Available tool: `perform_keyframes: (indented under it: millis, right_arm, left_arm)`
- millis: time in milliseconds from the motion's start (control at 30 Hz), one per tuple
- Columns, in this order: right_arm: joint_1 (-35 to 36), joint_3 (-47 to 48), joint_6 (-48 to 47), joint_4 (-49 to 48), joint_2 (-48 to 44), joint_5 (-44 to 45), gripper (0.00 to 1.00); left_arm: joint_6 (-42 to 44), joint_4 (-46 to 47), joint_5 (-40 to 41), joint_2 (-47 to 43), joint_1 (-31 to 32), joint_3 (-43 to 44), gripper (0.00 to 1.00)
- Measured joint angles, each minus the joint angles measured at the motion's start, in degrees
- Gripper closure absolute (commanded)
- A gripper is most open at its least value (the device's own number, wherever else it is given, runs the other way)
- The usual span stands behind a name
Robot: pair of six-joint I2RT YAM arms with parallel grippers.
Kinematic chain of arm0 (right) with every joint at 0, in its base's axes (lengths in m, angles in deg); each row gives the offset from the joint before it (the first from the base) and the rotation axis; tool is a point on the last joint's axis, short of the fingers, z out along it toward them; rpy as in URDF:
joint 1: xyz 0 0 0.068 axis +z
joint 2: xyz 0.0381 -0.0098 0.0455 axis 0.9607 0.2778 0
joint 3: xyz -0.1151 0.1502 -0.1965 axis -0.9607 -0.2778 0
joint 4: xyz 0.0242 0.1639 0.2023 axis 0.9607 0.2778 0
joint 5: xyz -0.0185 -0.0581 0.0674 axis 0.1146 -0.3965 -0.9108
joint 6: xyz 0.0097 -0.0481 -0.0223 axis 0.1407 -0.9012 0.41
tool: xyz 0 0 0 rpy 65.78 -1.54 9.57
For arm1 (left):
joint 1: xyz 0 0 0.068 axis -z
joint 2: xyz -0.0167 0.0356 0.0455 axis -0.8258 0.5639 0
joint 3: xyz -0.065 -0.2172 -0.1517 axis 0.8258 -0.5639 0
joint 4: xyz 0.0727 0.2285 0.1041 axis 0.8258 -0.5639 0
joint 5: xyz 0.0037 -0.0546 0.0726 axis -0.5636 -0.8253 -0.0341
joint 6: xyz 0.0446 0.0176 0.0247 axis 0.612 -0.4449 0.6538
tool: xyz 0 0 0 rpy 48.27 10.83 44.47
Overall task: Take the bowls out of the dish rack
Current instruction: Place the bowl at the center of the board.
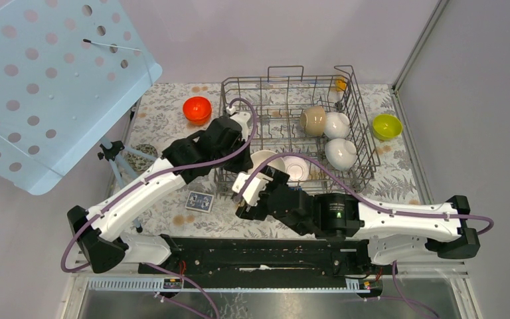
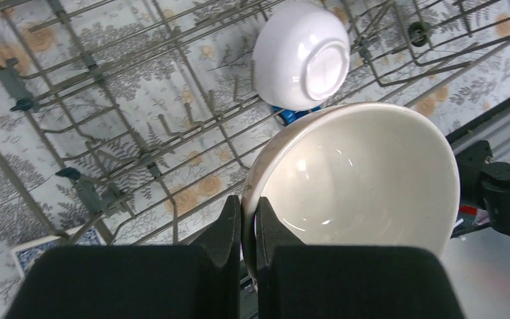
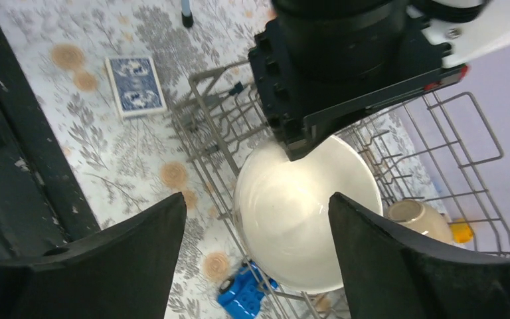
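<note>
Bowls: five in dish rack, two on table; left claw pinches cream bowl rim, right claw wide; wrist views alone show blue car.

A cream bowl, tilted, has its rim pinched by the left gripper at a corner of the grey wire rack. Just beyond it, a white bowl lies base-up.

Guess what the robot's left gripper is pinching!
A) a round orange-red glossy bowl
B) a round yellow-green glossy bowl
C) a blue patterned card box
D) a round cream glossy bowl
D: the left wrist view shows the left gripper closed on the rim of the round cream glossy bowl.
</note>
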State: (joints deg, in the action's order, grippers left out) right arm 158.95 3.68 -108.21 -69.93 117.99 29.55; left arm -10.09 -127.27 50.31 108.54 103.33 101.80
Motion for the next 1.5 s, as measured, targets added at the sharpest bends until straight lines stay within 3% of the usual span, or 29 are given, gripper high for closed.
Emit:
perform_keyframes:
  millis: [100, 267, 400, 500, 633, 733, 867, 1033, 1500]
  right_arm:
    - [0.00, 2.19, 4.72, 1.55, -0.48, -1.42, 0.01]
    - [0.00, 5.88, 14.97, 5.95, -2.47, -1.16, 0.00]
    - [-0.87, 15.37, 23.89, 12.04, -0.44, 4.02, 0.02]
    - [-7.10, 21.79, 30.64, 15.34, 2.14, 4.39, 0.06]
    - [-17.99, 20.90, 37.88, 16.35, 2.40, 1.09, 0.13]
    - [-21.42, 19.37, 41.59, 16.28, 2.51, -3.13, 0.17]
    - [-23.76, 18.10, 45.35, 15.17, 4.04, -9.84, 0.22]
    - [-24.94, 17.33, 47.47, 14.16, 8.37, -14.58, 0.42]
    - [-27.36, 14.36, 49.13, 13.57, 13.07, -15.93, 0.68]
  left_arm:
    - [-0.39, -0.79, 2.10, -0.26, -0.13, -0.11, 1.00]
    - [-2.14, -0.24, 5.70, -2.78, -0.72, -1.01, 1.00]
    - [-4.66, 0.24, 9.53, -7.15, -1.03, -4.02, 1.00]
    - [-6.86, 0.35, 11.96, -10.49, -1.16, -6.49, 1.00]
    - [-9.66, 0.28, 14.47, -13.70, -1.16, -8.96, 1.00]
    - [-11.30, -0.61, 16.44, -14.58, -1.16, -9.90, 1.00]
    - [-12.83, -1.57, 18.27, -14.45, -1.16, -10.36, 1.00]
    - [-14.36, -1.64, 19.02, -13.75, -1.16, -10.36, 1.00]
    - [-19.37, -3.58, 19.02, -10.60, -1.16, -10.32, 1.00]
